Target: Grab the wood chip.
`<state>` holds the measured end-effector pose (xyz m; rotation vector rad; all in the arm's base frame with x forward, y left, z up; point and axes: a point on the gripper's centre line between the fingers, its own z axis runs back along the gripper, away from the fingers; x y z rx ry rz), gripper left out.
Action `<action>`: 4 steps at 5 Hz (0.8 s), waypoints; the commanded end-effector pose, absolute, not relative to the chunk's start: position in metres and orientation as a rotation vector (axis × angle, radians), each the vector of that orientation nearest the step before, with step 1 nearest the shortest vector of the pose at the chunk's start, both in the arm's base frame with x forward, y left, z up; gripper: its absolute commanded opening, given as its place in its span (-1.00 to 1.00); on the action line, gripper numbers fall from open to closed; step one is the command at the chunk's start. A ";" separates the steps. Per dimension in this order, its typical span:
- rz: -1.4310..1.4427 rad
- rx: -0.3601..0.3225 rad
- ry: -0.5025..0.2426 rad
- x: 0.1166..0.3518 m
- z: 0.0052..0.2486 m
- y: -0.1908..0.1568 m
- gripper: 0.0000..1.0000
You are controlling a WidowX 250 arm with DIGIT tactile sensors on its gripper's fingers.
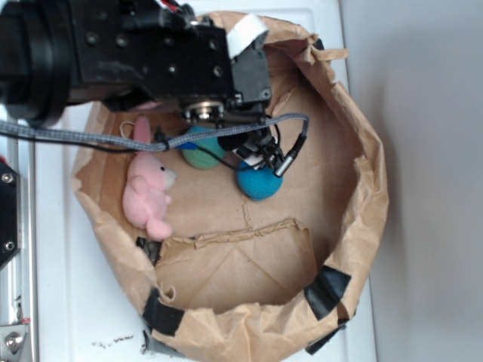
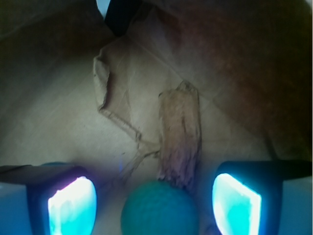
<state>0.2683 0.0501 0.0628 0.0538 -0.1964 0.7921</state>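
Exterior view: gripper point(image 1: 253, 151) hangs inside the brown paper bag point(image 1: 355, 151), right over the blue ball point(image 1: 260, 181); green ball point(image 1: 202, 149) and pink plush point(image 1: 147, 192) sit off to the ball's left; wood chip not visible here, arm blocks it. Wrist view: gripper point(image 2: 156, 203) spread wide, nothing held; wood chip point(image 2: 180, 137) lies just beyond the blue ball point(image 2: 159, 208), touching it, centred between the jaws, long axis running away from the ball; reach past the ball.
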 end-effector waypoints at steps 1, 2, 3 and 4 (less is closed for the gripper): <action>0.834 0.032 -0.274 0.258 0.066 0.081 1.00; 0.832 0.072 -0.273 0.265 0.048 0.084 1.00; 0.840 0.121 -0.254 0.285 0.032 0.085 1.00; 0.850 0.116 -0.238 0.304 0.034 0.086 1.00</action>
